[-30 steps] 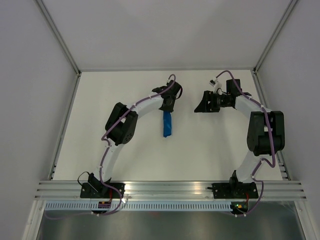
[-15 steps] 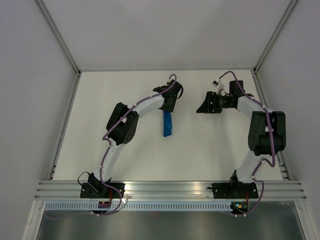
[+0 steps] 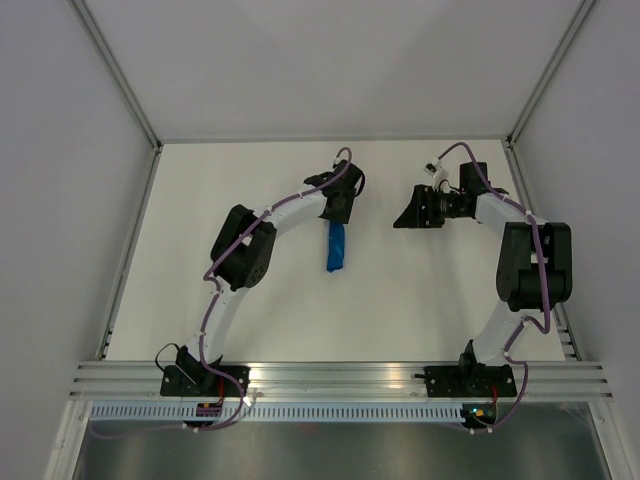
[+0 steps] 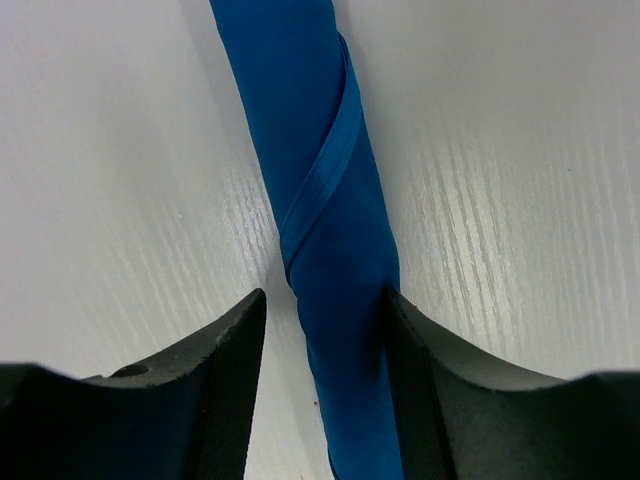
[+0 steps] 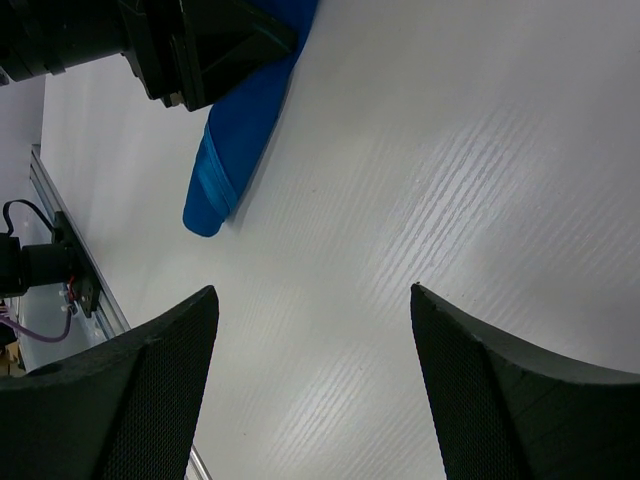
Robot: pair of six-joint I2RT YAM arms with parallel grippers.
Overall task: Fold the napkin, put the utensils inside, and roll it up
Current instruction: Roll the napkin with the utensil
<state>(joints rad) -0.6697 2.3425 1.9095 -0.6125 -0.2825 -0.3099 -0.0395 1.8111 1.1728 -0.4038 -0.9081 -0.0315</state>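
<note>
The napkin (image 3: 336,248) is a tight bright blue roll lying on the white table, its length running near to far. My left gripper (image 3: 337,214) straddles its far end. In the left wrist view the roll (image 4: 320,170) runs between the fingers of the left gripper (image 4: 326,295). The right finger touches the cloth and a gap shows beside the left finger. My right gripper (image 3: 401,217) is open and empty over bare table to the right of the roll. The right wrist view shows the roll's near end (image 5: 235,150). The knife is hidden.
White walls with metal corner rails (image 3: 120,60) enclose the table. An aluminium rail (image 3: 340,378) with both arm bases runs along the near edge. The left gripper body (image 5: 200,45) shows at the top left of the right wrist view.
My right gripper has drawn back slightly to the right. The left gripper and the roll have barely moved.
</note>
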